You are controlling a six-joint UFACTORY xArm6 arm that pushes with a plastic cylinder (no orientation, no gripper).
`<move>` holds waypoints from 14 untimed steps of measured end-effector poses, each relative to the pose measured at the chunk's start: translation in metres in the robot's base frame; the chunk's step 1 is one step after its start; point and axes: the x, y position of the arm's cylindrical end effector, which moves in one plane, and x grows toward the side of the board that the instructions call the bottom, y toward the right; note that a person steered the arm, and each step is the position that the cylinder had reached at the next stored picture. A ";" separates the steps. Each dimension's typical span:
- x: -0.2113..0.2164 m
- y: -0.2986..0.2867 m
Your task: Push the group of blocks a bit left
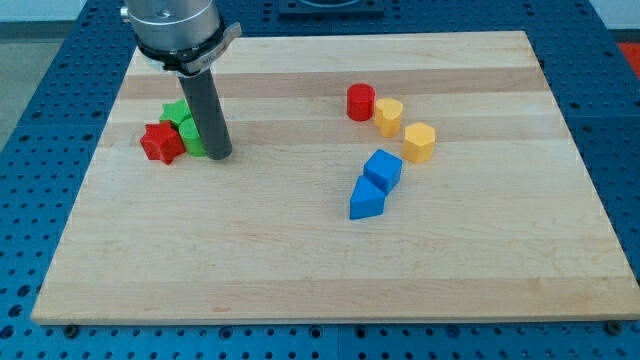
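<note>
My tip [220, 155] rests on the board at the view's left, touching the right side of a small cluster. The cluster holds a red star-shaped block [161, 143] and two green blocks [180, 113], one partly hidden behind my rod. At the view's right centre lies a looser group: a red cylinder [360, 102], a yellow heart-like block [389, 116], a yellow hexagonal block [419, 141], a blue cube [382, 170] and a blue wedge-like block [366, 200].
The wooden board [330, 280] sits on a blue perforated table [40, 150]. The left cluster lies near the board's left edge. The arm's grey body [175, 25] hangs over the board's top left corner.
</note>
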 end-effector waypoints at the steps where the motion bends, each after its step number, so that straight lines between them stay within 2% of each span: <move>1: 0.008 0.019; 2: 0.004 0.050; 3: 0.004 0.050; 4: 0.001 0.073; 5: -0.020 0.118; 7: -0.024 0.229; 8: -0.032 0.251; 11: -0.042 0.202; 12: -0.071 0.206; 14: -0.097 0.270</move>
